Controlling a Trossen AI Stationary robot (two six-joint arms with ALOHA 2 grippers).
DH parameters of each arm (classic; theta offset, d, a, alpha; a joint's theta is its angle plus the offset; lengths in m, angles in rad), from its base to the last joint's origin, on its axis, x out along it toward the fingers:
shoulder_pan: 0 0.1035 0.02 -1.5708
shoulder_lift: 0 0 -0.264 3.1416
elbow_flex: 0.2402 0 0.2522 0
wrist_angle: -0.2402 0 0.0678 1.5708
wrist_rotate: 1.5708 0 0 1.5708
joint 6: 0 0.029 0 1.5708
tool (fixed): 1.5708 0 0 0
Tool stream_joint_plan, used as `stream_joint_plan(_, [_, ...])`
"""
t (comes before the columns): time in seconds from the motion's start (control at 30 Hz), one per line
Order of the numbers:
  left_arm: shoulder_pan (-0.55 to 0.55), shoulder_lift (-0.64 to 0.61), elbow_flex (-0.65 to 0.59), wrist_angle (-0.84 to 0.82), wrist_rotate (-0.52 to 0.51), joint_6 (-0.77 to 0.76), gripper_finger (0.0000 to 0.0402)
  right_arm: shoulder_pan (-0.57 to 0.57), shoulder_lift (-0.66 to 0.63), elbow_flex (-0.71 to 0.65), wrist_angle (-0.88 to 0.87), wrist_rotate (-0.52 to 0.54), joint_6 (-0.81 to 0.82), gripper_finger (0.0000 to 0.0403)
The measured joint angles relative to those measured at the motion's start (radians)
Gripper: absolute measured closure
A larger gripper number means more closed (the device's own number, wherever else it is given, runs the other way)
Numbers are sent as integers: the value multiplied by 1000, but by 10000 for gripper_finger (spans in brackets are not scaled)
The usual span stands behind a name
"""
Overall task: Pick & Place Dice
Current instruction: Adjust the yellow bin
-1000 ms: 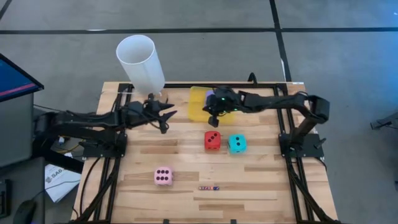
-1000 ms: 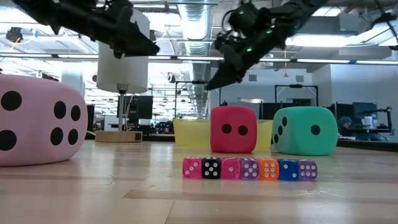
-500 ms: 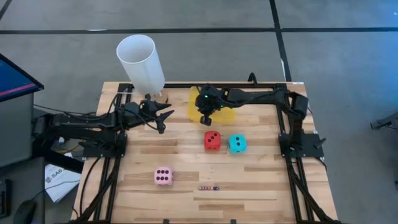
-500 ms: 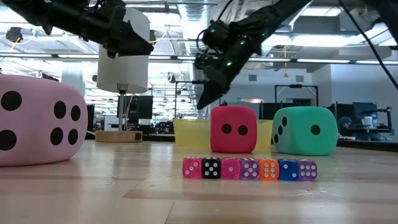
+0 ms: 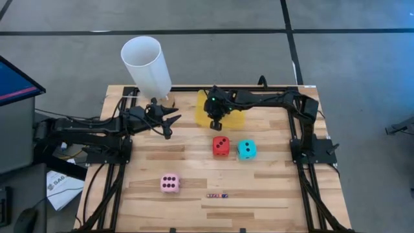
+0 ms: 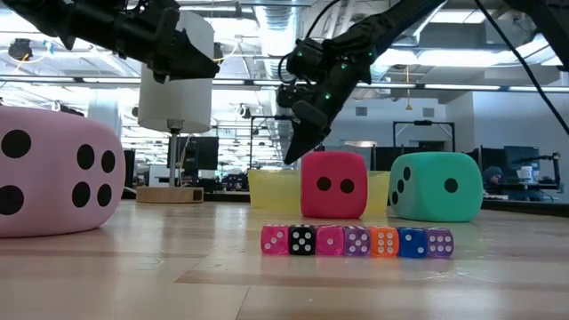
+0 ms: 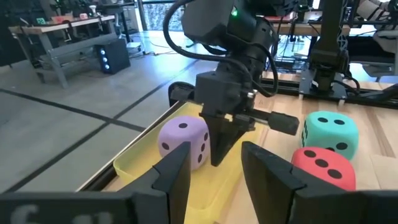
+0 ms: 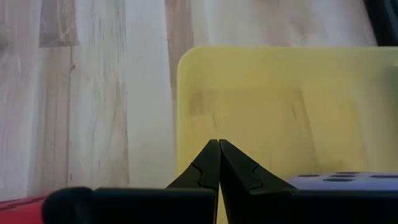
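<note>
With its jaws pressed together and empty, the right gripper (image 5: 214, 123) has been lowered over the yellow tray (image 5: 202, 110), the purple die (image 7: 184, 142) left just beside it inside, so the red die (image 5: 220, 145) below is judged next.

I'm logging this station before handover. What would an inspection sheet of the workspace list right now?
Surface: wooden table, black frame.
Job's things: purple die in yellow tray; red die and cyan die mid-table; pink die nearer the front.
Clutter: row of tiny dice; white tube on a stand.
Hands: right hand shut, empty, above the tray; left hand part open, empty, raised beside the tube.
Cables: along both arms.
Surroundings: grey floor, monitor at left.
</note>
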Motion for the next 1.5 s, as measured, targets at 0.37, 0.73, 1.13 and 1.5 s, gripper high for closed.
stream_joint_plan(0.37, [0, 0, 1, 0, 0, 0, 270, -6, 25, -7, -7, 0, -7, 403])
stream_joint_plan(0.73, [0, 0, 1, 0, 0, 0, 270, 14, 48, -5, -32, -4, -9, 403])
stream_joint_plan(1.13, [0, 0, 1, 0, 0, 0, 270, 27, 48, -4, -36, -41, -9, 403])
stream_joint_plan(1.5, [0, 0, 1, 0, 0, 0, 270, -39, 47, 198, -146, 53, -126, 403])
